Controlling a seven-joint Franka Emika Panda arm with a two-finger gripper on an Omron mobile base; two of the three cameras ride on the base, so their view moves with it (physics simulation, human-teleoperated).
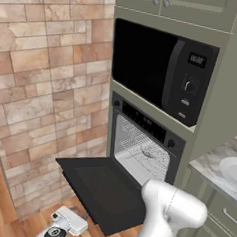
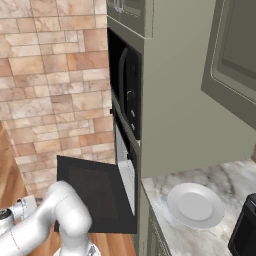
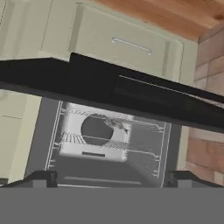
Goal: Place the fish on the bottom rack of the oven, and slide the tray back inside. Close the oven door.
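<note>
A built-in black wall oven [image 1: 144, 142] sits in a tall sage-green cabinet column, directly below a larger black microwave [image 1: 161, 73]. The oven door [image 1: 103, 189] hangs open, hinged along its lower edge and lying roughly level out over the wooden floor. In the right base view the same door [image 2: 95, 192] juts from the cabinet toward a brick wall.

Inside the lit cavity, silvery wire racks span the full width. The fish [image 1: 148, 153], a small pale speckled lump, lies on the bottom rack [image 1: 142, 160], near its middle and well inside the cavity. In the hand view, which appears rolled upside down, the fish [image 3: 117, 124] rests against the rack [image 3: 109, 146] in front of the dark round fan at the back wall, though at this size its outline is blurred.

The gripper [image 3: 109, 181] points into the oven mouth from below door level. Its two dark fingertips [image 3: 41, 179] stand far apart at the view's bottom edge, holding nothing.

On the marble worktop to the right of the oven, a round white plate [image 2: 195, 205] lies near the worktop's front edge.
</note>
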